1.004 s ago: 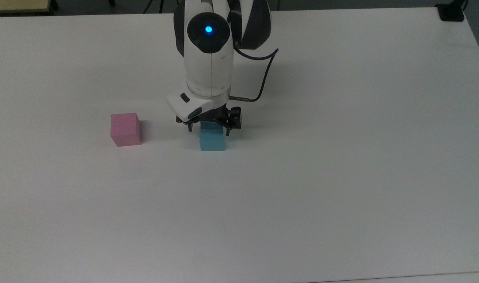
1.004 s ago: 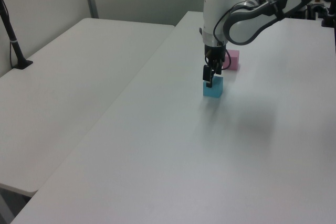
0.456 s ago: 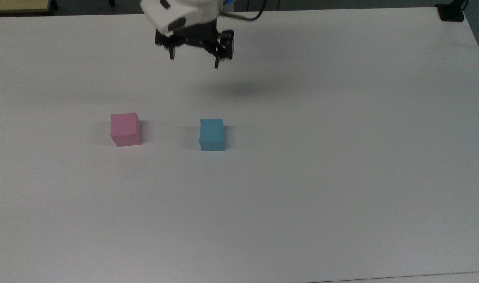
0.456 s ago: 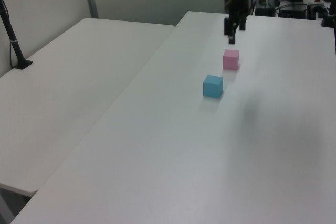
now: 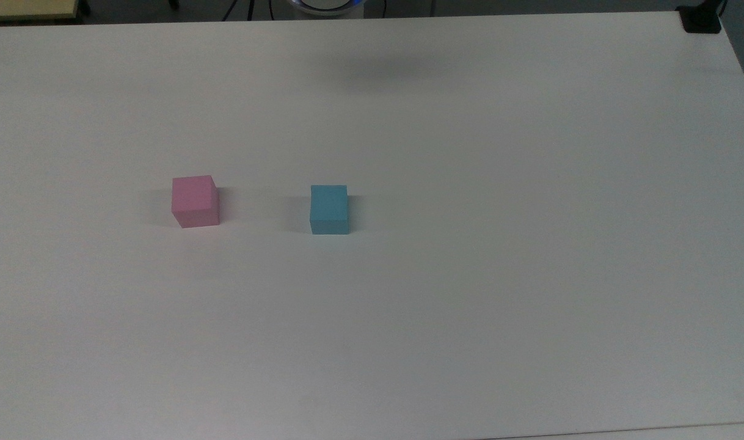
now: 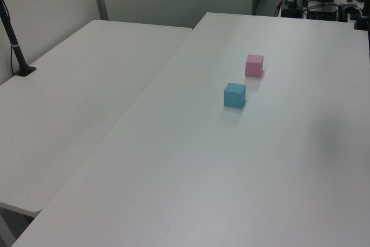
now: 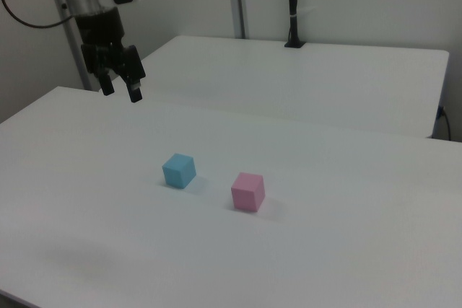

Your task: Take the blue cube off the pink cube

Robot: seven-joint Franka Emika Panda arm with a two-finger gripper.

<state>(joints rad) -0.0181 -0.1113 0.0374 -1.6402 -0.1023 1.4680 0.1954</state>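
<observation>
The blue cube [image 5: 329,209] sits flat on the white table [image 5: 470,275], off the pink cube [image 5: 194,201] and set apart from it, the two side by side with bare table between (neither one stacked on anything). In the right view the blue cube [image 7: 178,170] lies below the gripper [image 7: 120,87] and to the right view's right of it, well apart, and the pink cube [image 7: 247,191] lies farther out the same way. The gripper hangs high above the table's far edge, its two black fingers spread open and pointing down, holding nothing at all. Behind stands a second white table [image 7: 303,70]
</observation>
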